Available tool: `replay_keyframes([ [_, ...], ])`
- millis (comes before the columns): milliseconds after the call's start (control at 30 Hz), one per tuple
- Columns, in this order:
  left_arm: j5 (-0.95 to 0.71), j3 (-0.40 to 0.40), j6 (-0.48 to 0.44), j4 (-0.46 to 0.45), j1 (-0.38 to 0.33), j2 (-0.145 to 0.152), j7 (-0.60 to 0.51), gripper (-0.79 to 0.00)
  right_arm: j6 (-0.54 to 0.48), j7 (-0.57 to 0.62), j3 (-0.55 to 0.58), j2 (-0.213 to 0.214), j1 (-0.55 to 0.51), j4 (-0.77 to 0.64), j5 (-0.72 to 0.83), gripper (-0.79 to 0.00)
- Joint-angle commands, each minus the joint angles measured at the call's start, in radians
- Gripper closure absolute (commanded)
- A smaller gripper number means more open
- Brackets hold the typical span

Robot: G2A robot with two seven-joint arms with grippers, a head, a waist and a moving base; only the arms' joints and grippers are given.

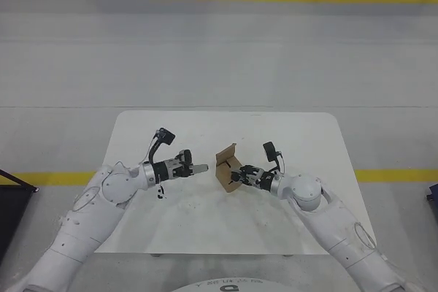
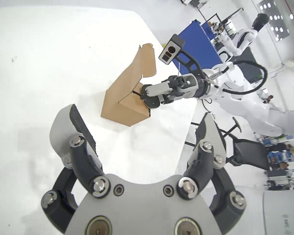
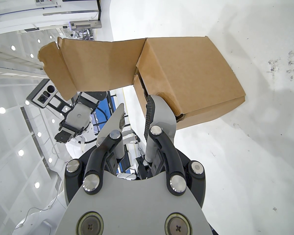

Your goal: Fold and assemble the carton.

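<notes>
The carton (image 1: 228, 174) is standing mid-frame on the table (image 1: 299, 219), its body squared and 1 flap pointing up. I am holding the right gripper (image 1: 241, 176) at its open edge, and I cannot tell whether it is clamping. The left gripper (image 1: 202, 168) is hovering wide open on its left, apart. I am judging that the flaps are not yet closed.

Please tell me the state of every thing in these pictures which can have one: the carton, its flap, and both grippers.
carton: body folded into a box shape, resting on the table, not yet closed.
lid flap: open, standing up from the body.
left gripper: open, empty, apart from the carton.
right gripper: open by a narrow gap, one finger against the carton's side.
</notes>
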Motion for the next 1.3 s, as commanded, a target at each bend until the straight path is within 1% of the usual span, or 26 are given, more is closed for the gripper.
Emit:
replay_keyframes([
  [0,0.108,0.029,0.002,0.006,-0.026,-0.009,0.062,-0.785,0.000,0.000,0.000,0.000,0.000,0.000,0.000,-0.252],
  [100,0.240,0.082,0.010,0.020,-0.061,-0.027,0.157,-0.785,0.000,0.000,0.000,0.000,0.000,0.000,0.000,-0.256],
  [167,0.313,0.113,0.037,0.041,-0.085,-0.042,0.227,-0.779,0.000,0.000,0.000,0.000,0.000,0.000,0.000,-0.249],
  [267,0.420,0.166,0.094,0.074,-0.120,-0.065,0.317,-0.693,0.000,0.000,0.000,0.000,0.000,0.000,0.000,-0.249],
  [400,0.503,0.228,0.137,0.105,-0.153,-0.092,0.371,-0.677,0.000,0.000,0.000,0.000,0.000,0.000,0.000,-0.249],
  [500,0.536,0.262,0.165,0.126,-0.173,-0.110,0.391,-0.631,0.000,0.000,0.000,0.000,0.000,0.000,0.000,-0.249],
  [533,0.537,0.270,0.166,0.133,-0.178,-0.116,0.395,-0.610,0.000,0.000,0.000,0.000,0.000,0.000,0.000,-0.249],
  [600,0.533,0.279,0.165,0.146,-0.186,-0.124,0.398,-0.533,0.000,0.000,0.000,0.000,0.000,0.000,0.000,-0.243],
  [667,0.535,0.284,0.162,0.156,-0.193,-0.130,0.402,-0.431,0.000,0.000,0.000,0.000,0.000,0.000,0.000,-0.243],
  [700,0.533,0.285,0.160,0.161,-0.194,-0.133,0.403,-0.388,0.000,0.000,0.000,0.000,0.000,0.000,0.000,-0.243],
  [800,0.528,0.279,0.147,0.174,-0.195,-0.135,0.402,-0.332,0.000,0.000,0.000,0.000,0.000,0.000,0.000,-0.240],
  [900,0.516,0.266,0.135,0.175,-0.185,-0.134,0.396,-0.305,0.000,0.000,0.000,0.000,0.000,0.000,0.000,-0.237],
  [933,0.518,0.261,0.135,0.172,-0.181,-0.133,0.392,-0.280,0.000,0.000,0.000,0.000,0.000,0.000,0.000,-0.234],
  [1067,0.528,0.236,0.146,0.140,-0.154,-0.125,0.376,-0.237,0.000,0.000,0.000,0.000,0.000,0.000,0.000,-0.237],
  [1200,0.539,0.200,0.189,0.084,-0.115,-0.113,0.345,-0.215,0.000,0.000,0.000,0.000,0.000,0.000,0.000,-0.277],
  [1267,0.542,0.180,0.205,0.050,-0.095,-0.107,0.324,-0.188,-0.012,-0.013,0.000,-0.001,-0.005,-0.006,-0.001,-0.283],
])
